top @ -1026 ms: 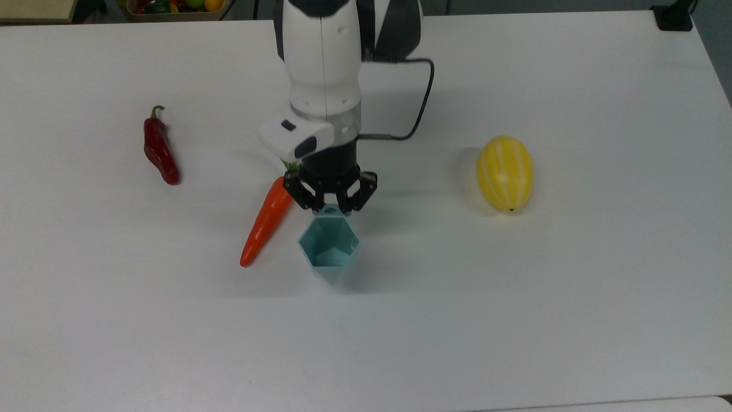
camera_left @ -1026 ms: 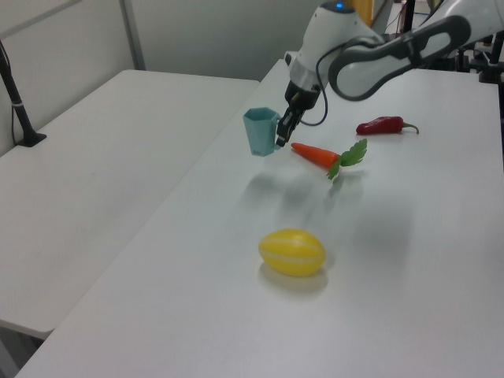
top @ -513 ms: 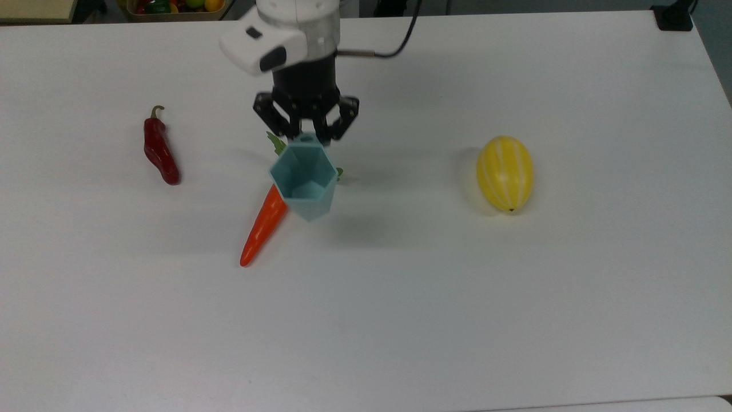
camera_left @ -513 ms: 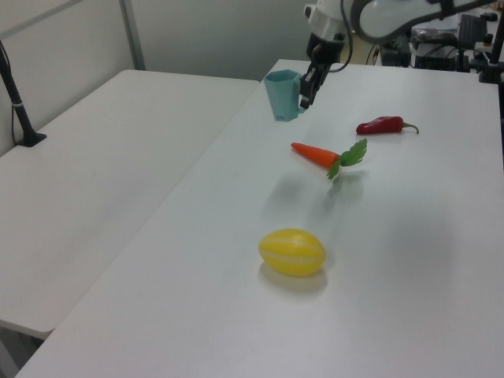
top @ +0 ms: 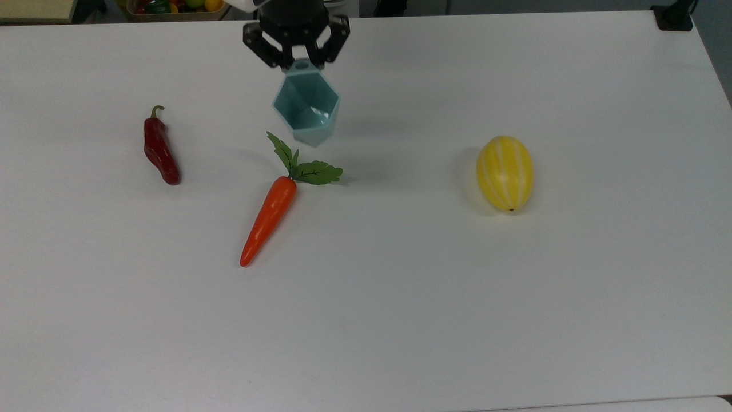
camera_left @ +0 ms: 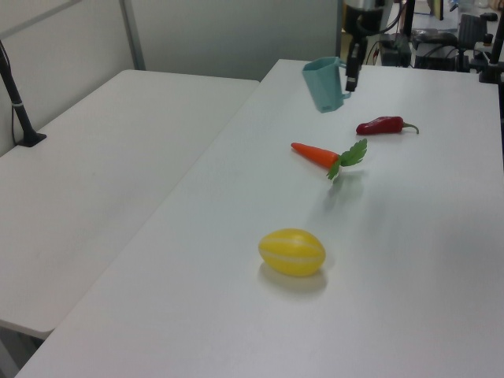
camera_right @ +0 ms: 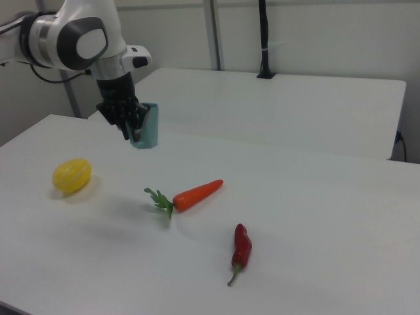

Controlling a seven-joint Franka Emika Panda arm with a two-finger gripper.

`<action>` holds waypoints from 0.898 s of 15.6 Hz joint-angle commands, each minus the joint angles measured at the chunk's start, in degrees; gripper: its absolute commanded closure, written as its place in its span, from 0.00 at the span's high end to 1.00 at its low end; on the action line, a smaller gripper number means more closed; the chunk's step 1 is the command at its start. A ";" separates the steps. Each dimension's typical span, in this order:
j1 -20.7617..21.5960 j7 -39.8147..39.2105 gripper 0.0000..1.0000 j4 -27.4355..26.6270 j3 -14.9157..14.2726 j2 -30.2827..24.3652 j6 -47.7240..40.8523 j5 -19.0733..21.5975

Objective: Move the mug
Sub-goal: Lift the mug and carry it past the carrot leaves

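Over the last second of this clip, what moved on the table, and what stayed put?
The gripper, shut on the pale teal faceted mug by its tab handle, carried it from beside the orange carrot toward the top view's upper edge, uncovering the carrot's green leaves. The mug hangs above the white table. The carrot, the dark red chilli pepper and the yellow striped melon stayed put.

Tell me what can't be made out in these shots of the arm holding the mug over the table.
- Mug handle: the gripper covers most of it in the top view.
- Arm above the gripper: cut off by the top edge in the top view and the left view.
- Bin beyond the table: cropped by the top view's upper edge, contents too small to name.
- Mug's inside: turned away in the right view.
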 commanded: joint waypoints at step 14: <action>-0.45 -12.37 0.00 -34.12 -1.14 -16.30 8.32 0.36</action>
